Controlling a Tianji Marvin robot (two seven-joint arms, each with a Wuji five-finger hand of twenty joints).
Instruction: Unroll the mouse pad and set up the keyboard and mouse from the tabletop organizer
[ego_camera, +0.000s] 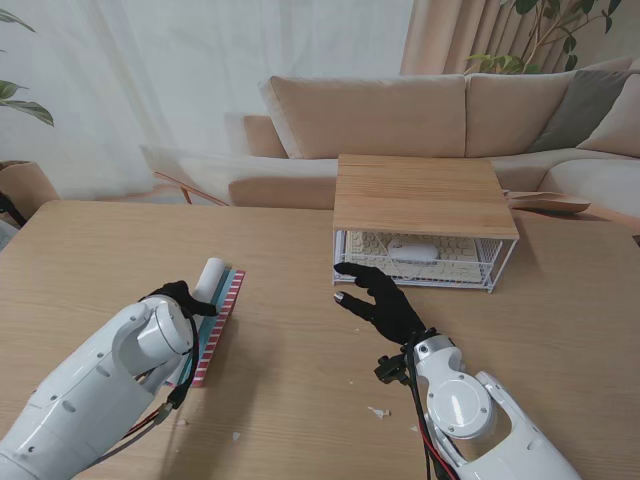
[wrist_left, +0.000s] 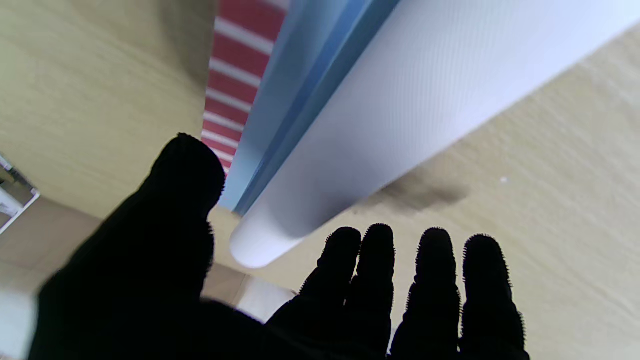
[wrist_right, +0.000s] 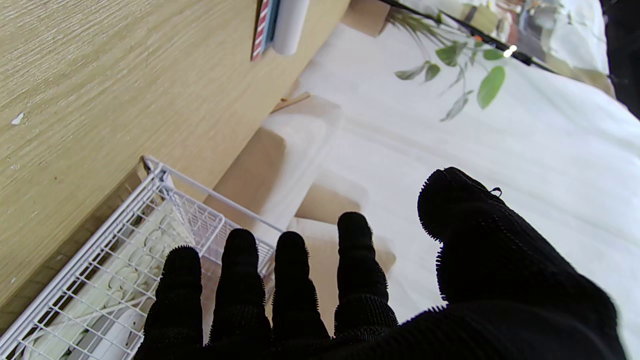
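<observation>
Hovering right hand (ego_camera: 385, 305), fingers (wrist_right: 295, 280) spread.

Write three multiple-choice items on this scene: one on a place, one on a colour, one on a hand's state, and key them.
1. Where is the mouse?
A. On the keyboard inside the wire organizer
B. On the bare table beside the mouse pad
C. In the left hand

2. What pattern edges the rolled mouse pad?
A. Green dots
B. Red and white stripes
C. Plain black

3. How is the right hand?
A. Shut on the mouse
B. Shut on the keyboard
C. Open, holding nothing

Key: 1 A, the white mouse shows through the mesh atop the keys; 2 B, the stripes run along the pad's edge; 3 C, its fingers are spread in front of the organizer.
</observation>
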